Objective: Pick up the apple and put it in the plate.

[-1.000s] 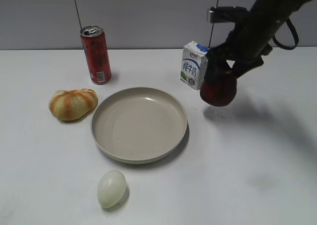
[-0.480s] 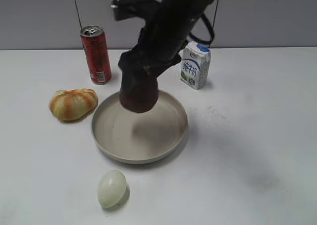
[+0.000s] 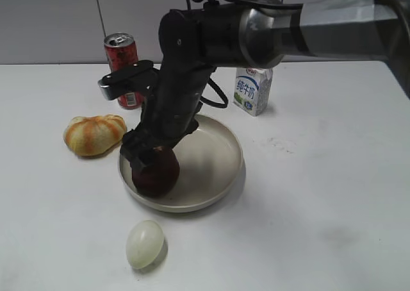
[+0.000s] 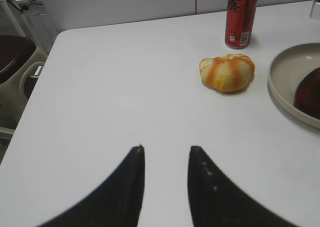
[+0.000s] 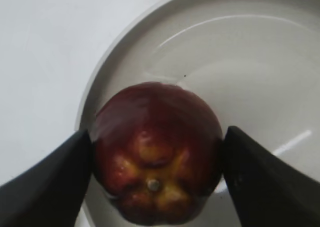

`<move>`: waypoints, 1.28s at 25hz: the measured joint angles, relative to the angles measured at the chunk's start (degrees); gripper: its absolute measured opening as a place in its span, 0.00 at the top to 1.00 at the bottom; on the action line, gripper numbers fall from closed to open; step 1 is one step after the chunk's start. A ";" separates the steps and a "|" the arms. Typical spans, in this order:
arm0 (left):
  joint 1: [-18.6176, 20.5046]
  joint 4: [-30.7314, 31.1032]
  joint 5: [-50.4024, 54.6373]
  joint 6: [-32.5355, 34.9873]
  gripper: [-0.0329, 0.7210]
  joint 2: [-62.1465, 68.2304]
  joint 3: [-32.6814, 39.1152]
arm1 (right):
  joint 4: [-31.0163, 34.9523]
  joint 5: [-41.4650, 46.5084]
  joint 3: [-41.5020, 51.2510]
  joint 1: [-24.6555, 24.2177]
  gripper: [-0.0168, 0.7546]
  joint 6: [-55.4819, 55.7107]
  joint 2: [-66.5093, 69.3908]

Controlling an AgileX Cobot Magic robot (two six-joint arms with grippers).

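Observation:
The dark maroon apple (image 3: 155,171) sits low in the left part of the beige plate (image 3: 214,153), let go, between the open fingers of my right gripper (image 3: 150,156). The right wrist view shows the apple (image 5: 156,149) with its yellowish lobed top toward the camera, both fingers at its sides, over the plate (image 5: 240,67); my right gripper (image 5: 156,159) is open around it. My left gripper (image 4: 166,149) is open and empty over bare table at the far left. In that view the plate rim (image 4: 280,94) and a slice of the apple (image 4: 309,92) show at the right edge.
An orange-striped bun (image 3: 93,134) lies left of the plate, a red can (image 3: 123,66) behind it, a milk carton (image 3: 252,89) behind the plate, a pale green egg (image 3: 144,243) in front. The table's left edge (image 4: 37,87) shows in the left wrist view.
My right arm has carried the apple from beside the milk carton leftward over the plate and lowered it into the plate's left side. The left gripper shows no earlier frame.

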 joint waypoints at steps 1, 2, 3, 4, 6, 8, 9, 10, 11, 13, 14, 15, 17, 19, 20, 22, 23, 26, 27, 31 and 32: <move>0.00 0.00 0.00 0.00 0.64 0.00 0.00 | -0.01 0.00 0.00 0.00 0.14 0.05 0.00; 0.00 0.00 0.00 0.00 0.64 0.00 0.00 | -0.14 0.12 -0.06 0.00 0.13 0.05 -0.06; 0.00 0.00 0.00 0.00 0.64 0.00 0.00 | -0.29 0.67 -0.24 -0.05 0.13 0.05 -0.27; 0.00 0.00 0.00 0.00 0.64 0.00 0.00 | -0.54 1.25 -0.50 -0.05 0.12 0.05 -0.77; 0.00 0.00 0.00 0.00 0.64 0.00 0.00 | -1.34 3.12 -1.14 -0.17 0.12 0.12 -2.46; 0.00 0.00 0.00 0.00 0.64 0.00 0.00 | -2.86 5.32 -1.89 -0.70 0.12 1.64 -5.55; 0.00 0.00 0.00 0.00 0.64 0.00 0.00 | -3.61 6.67 -2.09 -1.09 0.12 2.67 -7.12; 0.00 0.00 0.00 0.00 0.64 0.00 0.00 | -4.65 8.16 -2.26 -1.71 0.12 3.57 -9.14; 0.00 0.00 0.00 0.00 0.64 0.00 0.00 | -5.49 9.60 -2.39 -2.73 0.12 4.77 -11.18; 0.00 0.00 0.00 0.00 0.64 0.00 0.00 | -6.72 13.98 -2.61 -5.77 0.12 7.45 -14.79; 0.00 0.00 0.00 0.00 0.64 0.00 0.00 | -7.01 16.08 -2.61 -7.39 0.12 8.77 -16.61; 0.00 0.00 0.00 0.00 0.64 0.00 0.00 | -7.30 18.59 -2.61 -9.48 0.12 10.04 -18.06; 0.00 0.00 0.00 0.00 0.64 0.00 0.00 | -7.57 21.63 -1.51 -13.95 0.12 12.44 -21.95; 0.00 0.00 0.00 0.00 0.64 0.00 0.00 | -7.89 22.43 1.28 -18.08 0.12 13.96 -25.40; 0.00 0.00 0.00 0.00 0.64 0.00 0.00 | -8.34 22.66 3.86 -20.27 0.12 14.45 -28.02; 0.00 0.00 0.00 0.00 0.64 0.00 0.00 | -9.21 22.91 8.40 -24.26 0.12 15.37 -32.36; 0.00 0.00 0.00 0.00 0.64 0.00 0.00 | -9.81 23.04 11.56 -25.65 0.12 15.85 -34.39; 0.00 0.00 0.00 0.00 0.64 0.00 0.00 | -12.18 23.14 21.75 -28.97 0.12 17.51 -41.52; 0.00 0.00 0.00 0.00 0.64 0.00 0.00 | -12.76 23.21 25.57 -29.59 0.12 17.95 -44.18; 0.00 0.00 0.00 0.00 0.64 0.00 0.00 | -13.08 22.92 39.51 -29.95 0.13 19.16 -55.44; 0.00 0.00 0.00 0.00 0.64 0.00 0.00 | -12.74 22.60 42.74 -29.95 0.13 19.27 -58.53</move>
